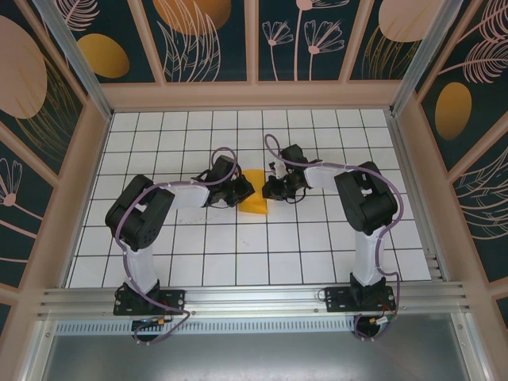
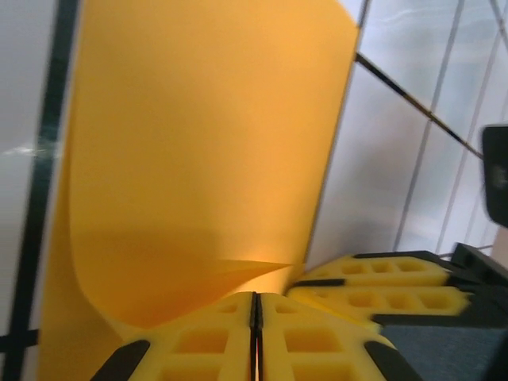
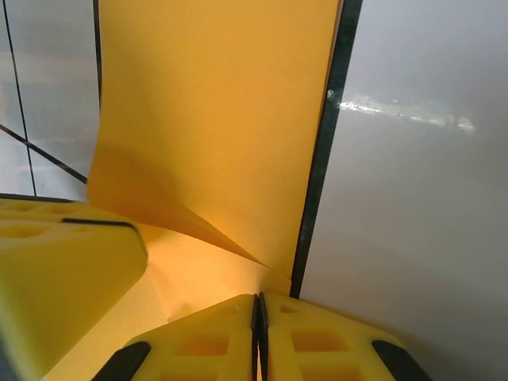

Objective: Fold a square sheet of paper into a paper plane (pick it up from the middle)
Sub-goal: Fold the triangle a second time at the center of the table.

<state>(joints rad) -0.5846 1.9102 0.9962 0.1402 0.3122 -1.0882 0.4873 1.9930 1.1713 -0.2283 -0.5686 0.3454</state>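
The square sheet of paper (image 1: 255,200) is orange-yellow and lies folded over at the middle of the tiled floor, between both grippers. My left gripper (image 1: 238,191) meets it from the left and my right gripper (image 1: 273,189) from the right. In the left wrist view the jaws of the left gripper (image 2: 255,296) are pressed together at the paper's (image 2: 206,143) near edge, where a flap curls up. The right gripper's (image 3: 259,296) jaws are likewise shut at the edge of the paper (image 3: 214,119), which lifts in a fold. The two grippers' yellow fingers (image 2: 373,292) almost touch.
The white tiled floor (image 1: 317,246) with black grid lines spreads around the paper. Peach-framed walls with a floral pattern (image 1: 198,32) enclose it on three sides. An aluminium rail (image 1: 254,302) with both arm bases runs along the near edge.
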